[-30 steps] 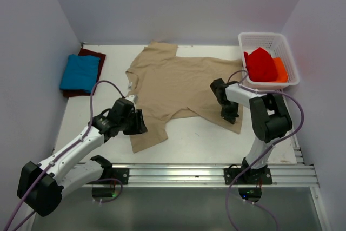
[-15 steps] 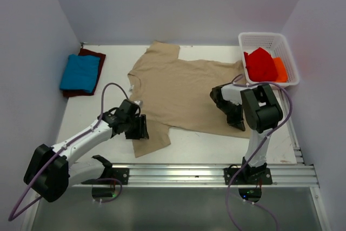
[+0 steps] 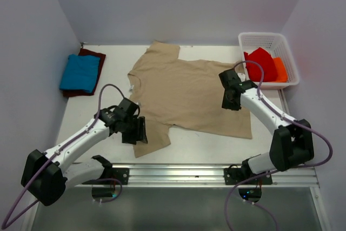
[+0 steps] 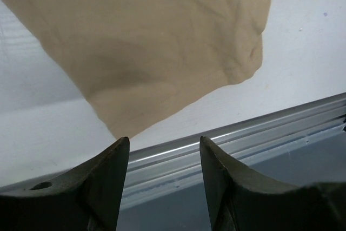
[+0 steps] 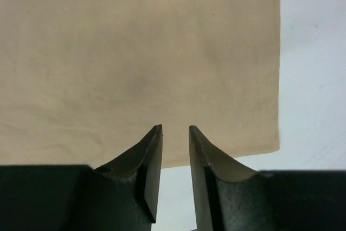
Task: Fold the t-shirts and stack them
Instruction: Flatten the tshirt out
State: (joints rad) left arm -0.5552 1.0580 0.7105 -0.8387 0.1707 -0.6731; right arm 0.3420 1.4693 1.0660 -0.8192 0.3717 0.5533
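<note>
The tan t-shirt lies spread flat in the middle of the table, neck to the left. My left gripper hovers at its near left sleeve, jaws open and empty. In the left wrist view the sleeve lies just beyond the left gripper. My right gripper hangs over the shirt's right part, jaws a little apart with nothing between them. In the right wrist view the right gripper sits above the flat hem. A folded blue t-shirt rests on a maroon one at the far left.
A white basket at the back right holds red and orange cloth. A metal rail runs along the table's near edge. Walls close in the table on the left, back and right.
My right gripper let go of the shirt's near right hem, opened slightly and moved back over the shirt. The hem now lies flat. My left gripper widened at the sleeve.
</note>
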